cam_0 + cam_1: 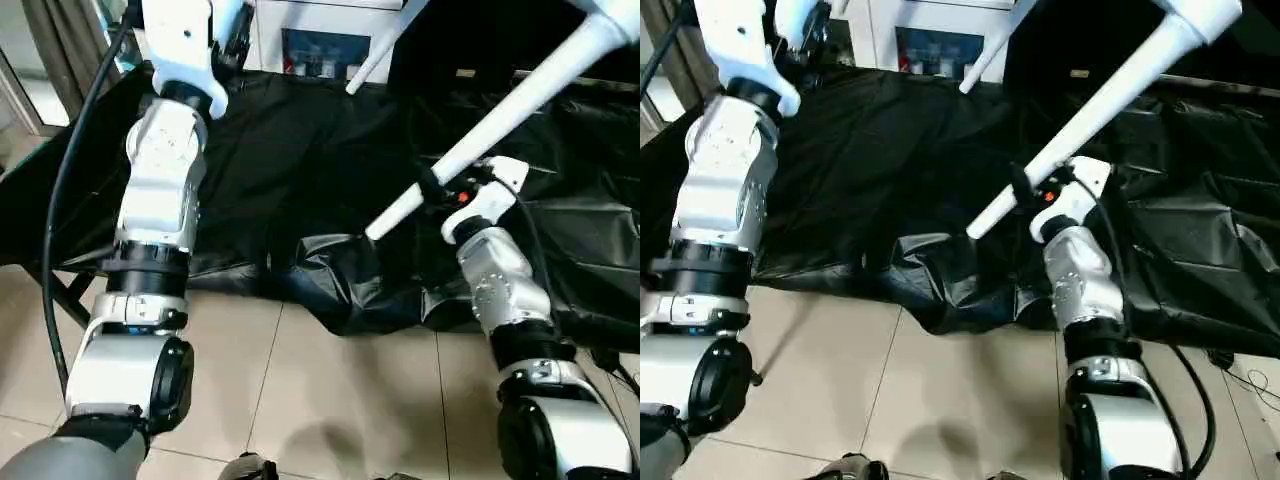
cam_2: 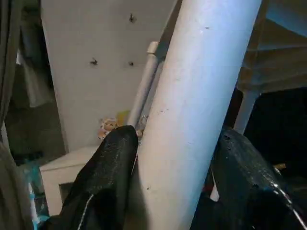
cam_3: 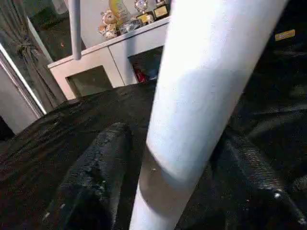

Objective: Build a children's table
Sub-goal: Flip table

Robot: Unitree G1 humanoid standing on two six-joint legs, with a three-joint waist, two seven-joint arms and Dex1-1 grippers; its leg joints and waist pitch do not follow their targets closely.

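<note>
Forearms fill the foreground, silver and jointed, one on each side above pale floor tiles (image 1: 330,400). Past them, black sheeting (image 1: 300,180) lies crumpled over the work area, a fold of it bunched up near the middle edge. On the right, the right gripper (image 1: 432,190) has a long white leg (image 1: 500,120) of the table between its black fingers; that leg slants down from the far right to a free tip just left of the gripper, hanging above the sheeting. From the right wrist, the leg (image 3: 201,96) runs straight up between the two fingers (image 3: 96,177), one on each side, the left-hand one with a sliver of gap, so the pincer stands mostly closed around the leg and a firm clamp cannot be told. Over on the left, the left arm reaches up and far. From its wrist, the left gripper (image 2: 177,158) has both fingers (image 2: 110,172) pressed against a second leg (image 2: 192,105), gripping it at roughly half its spread. Beyond that leg a third, thinner one (image 2: 141,86) rises, and the ribbed underside of the tabletop (image 2: 278,62) spreads overhead to the right. Far back stands a white cabinet (image 3: 120,52) with small trinkets on top.
</note>
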